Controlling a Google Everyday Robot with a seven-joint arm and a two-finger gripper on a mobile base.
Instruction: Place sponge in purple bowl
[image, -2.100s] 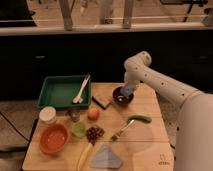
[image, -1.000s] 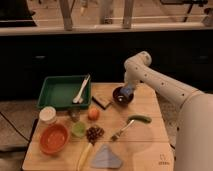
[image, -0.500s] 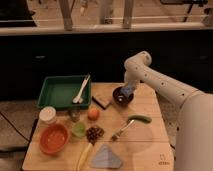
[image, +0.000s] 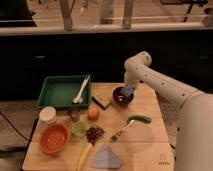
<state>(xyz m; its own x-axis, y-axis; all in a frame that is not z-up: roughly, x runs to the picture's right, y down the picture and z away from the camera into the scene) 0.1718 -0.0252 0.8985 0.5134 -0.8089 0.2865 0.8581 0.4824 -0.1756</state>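
Right over the purple bowl (image: 118, 99) we see the gripper (image: 128, 91), clamped tight on the sponge (image: 129, 89). We find the sponge over the bowl's middle; whether it touches the bowl we cannot tell.

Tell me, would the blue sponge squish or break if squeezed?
Probably squishes: the sponge looks like a soft little block in the shut gripper over the purple bowl. Likely light, being small; blocky, so unlikely to roll.

table (image: 150, 146): wood, matt | purple bowl (image: 120, 99): glossy, claw (image: 127, 92) abv | sponge (image: 128, 89): soft
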